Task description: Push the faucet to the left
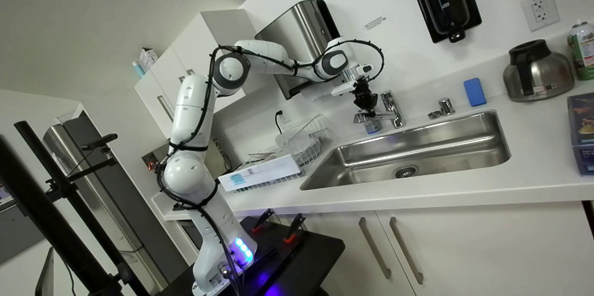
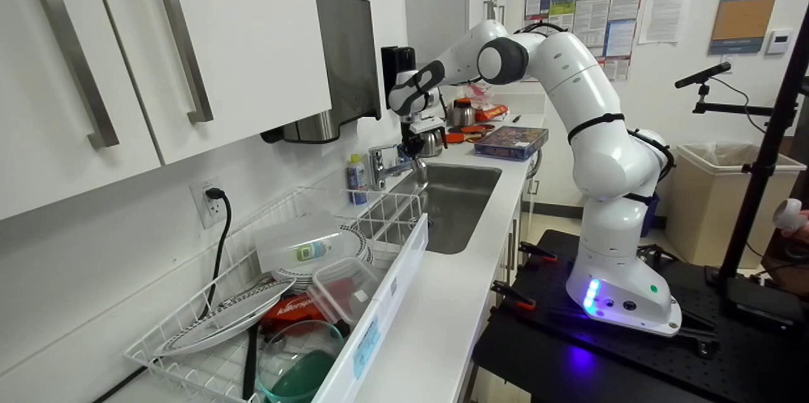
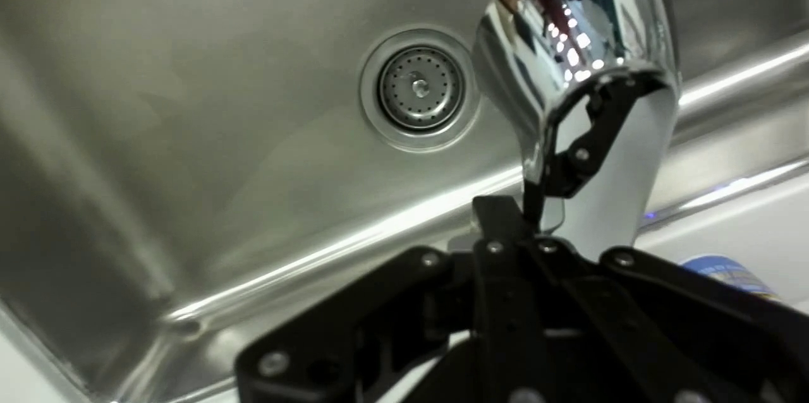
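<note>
The chrome faucet (image 1: 391, 106) stands behind the sink, its spout reaching over the basin. It also shows in an exterior view (image 2: 377, 166). In the wrist view the shiny spout head (image 3: 572, 30) fills the upper right and mirrors the gripper. My gripper (image 3: 513, 220) looks shut with nothing between its fingers. It points down at the spout, fingertips right beside the spout's surface; whether they touch is unclear. In both exterior views the gripper (image 1: 369, 109) (image 2: 413, 150) overlaps the spout and hides part of it.
The steel sink (image 1: 417, 140) lies below. A spray bottle (image 2: 357, 179) stands near the faucet. A dish rack (image 2: 278, 302) holds plates. A stubby chrome fitting (image 1: 446, 106), a blue sponge (image 1: 474, 92) and a steel jug (image 1: 538, 73) stand along the back. A paper-towel dispenser (image 1: 297, 27) hangs above.
</note>
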{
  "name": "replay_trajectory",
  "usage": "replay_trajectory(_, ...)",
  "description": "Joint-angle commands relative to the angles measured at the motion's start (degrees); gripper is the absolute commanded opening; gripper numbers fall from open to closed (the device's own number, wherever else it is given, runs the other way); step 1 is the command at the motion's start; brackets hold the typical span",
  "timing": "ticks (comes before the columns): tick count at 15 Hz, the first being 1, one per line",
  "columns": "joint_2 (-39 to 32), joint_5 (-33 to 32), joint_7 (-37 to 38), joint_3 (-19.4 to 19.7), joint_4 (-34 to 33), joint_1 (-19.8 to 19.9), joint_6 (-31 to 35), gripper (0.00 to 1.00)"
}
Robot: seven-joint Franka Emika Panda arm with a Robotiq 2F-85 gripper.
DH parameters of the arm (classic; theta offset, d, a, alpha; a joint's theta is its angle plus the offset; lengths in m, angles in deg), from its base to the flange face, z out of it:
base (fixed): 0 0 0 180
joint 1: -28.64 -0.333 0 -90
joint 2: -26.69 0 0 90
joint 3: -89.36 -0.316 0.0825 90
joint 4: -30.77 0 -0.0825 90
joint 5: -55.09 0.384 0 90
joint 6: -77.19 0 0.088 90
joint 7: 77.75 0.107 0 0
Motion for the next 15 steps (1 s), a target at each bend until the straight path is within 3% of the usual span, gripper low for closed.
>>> replay_trajectory(1,0.0,4.9,-2.9,-2.2,0.2,0.4,0.0,0.0)
replay_trajectory(6,0.2,10.3,-5.5,-4.0,1.2,0.5,1.2,0.0)
replay_trajectory(15,7.8,8.8,-7.7,-1.5,10.6,1.5,7.3,0.0)
